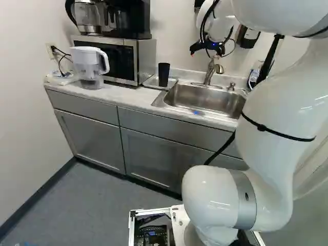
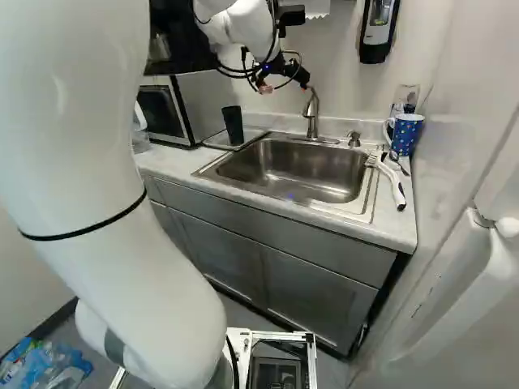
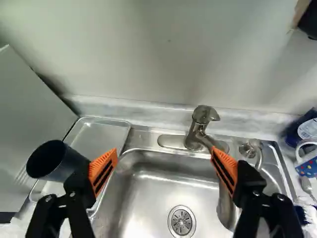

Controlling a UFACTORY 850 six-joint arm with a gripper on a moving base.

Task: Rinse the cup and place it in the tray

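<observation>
My gripper (image 1: 207, 50) is high above the sink near the faucet, and in the wrist view the gripper (image 3: 163, 159) stands wide open with nothing between its fingers. A dark cup (image 1: 163, 75) stands upright, mouth up, on the metal tray (image 3: 101, 130) beside the sink. In the wrist view, that cup (image 3: 58, 161) lies just outside one finger, which overlaps its edge in the picture; touching cannot be told. Ahead of the open fingers is the faucet (image 3: 199, 130), at the back rim of the sink (image 3: 143, 186). Whether water runs is unclear.
A microwave (image 1: 120, 60) and a water pitcher (image 1: 88, 65) stand beyond the tray. Across the sink are a soap pump (image 2: 353, 138), a blue dotted mug (image 2: 406, 133) and a white-handled brush (image 2: 394, 183). A dispenser (image 2: 379, 31) hangs on the wall.
</observation>
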